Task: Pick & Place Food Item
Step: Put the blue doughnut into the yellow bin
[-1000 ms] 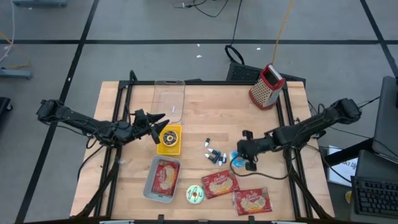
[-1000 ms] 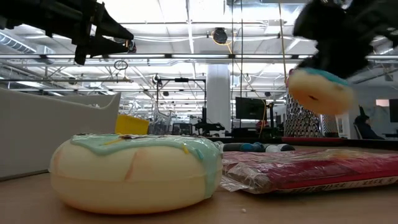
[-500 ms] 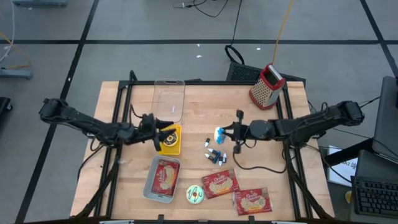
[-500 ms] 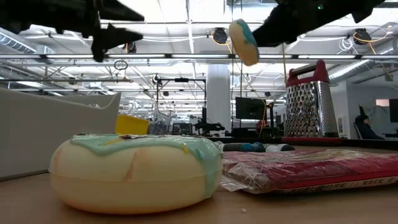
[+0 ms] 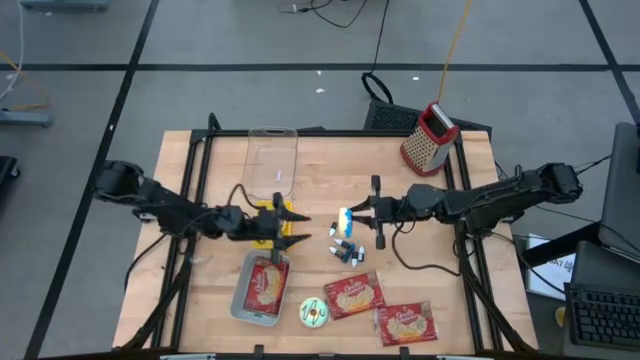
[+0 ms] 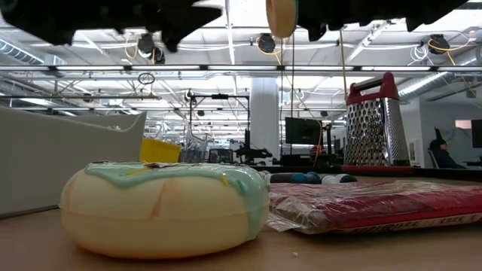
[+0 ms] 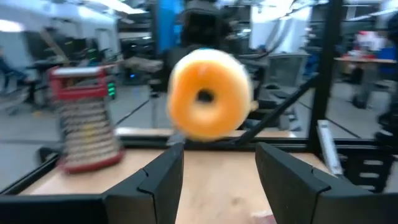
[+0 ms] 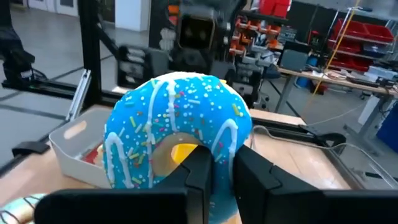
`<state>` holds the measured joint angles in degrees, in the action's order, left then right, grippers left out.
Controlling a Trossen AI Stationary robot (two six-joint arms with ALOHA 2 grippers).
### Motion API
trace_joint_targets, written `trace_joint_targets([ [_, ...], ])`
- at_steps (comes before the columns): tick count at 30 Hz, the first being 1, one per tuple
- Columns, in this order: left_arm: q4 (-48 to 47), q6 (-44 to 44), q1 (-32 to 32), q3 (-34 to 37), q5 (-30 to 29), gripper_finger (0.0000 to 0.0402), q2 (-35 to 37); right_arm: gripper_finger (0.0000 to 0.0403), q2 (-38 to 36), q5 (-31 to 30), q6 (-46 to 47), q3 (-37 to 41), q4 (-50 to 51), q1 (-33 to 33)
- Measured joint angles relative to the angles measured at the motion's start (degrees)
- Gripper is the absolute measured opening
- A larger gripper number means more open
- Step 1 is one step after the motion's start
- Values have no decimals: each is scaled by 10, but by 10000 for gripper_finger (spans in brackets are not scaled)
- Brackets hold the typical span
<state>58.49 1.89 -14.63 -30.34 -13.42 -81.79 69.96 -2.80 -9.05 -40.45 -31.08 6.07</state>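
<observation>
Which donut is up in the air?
The blue-frosted sprinkled donut, pinched in the right gripper above the table. The mint-frosted donut lies on the wood.

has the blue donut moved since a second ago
Yes. The right gripper has carried the blue donut up off the table near the red packets and leftward, away from the grater, toward the left gripper, above the markers.
</observation>
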Motion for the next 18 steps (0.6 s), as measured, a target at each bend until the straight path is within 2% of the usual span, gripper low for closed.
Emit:
trace_joint_targets([
  [3, -4, 15, 0, -51, 23, 200, -34, 39, 16, 0, -8, 0, -20, 0],
  [8, -40, 28, 0, -122, 25, 200, -74, 40, 32, 0, -24, 0, -75, 0],
  [18, -64, 43, 3, -164, 25, 200, -88, 37, 31, 18, -22, 0, -130, 0],
])
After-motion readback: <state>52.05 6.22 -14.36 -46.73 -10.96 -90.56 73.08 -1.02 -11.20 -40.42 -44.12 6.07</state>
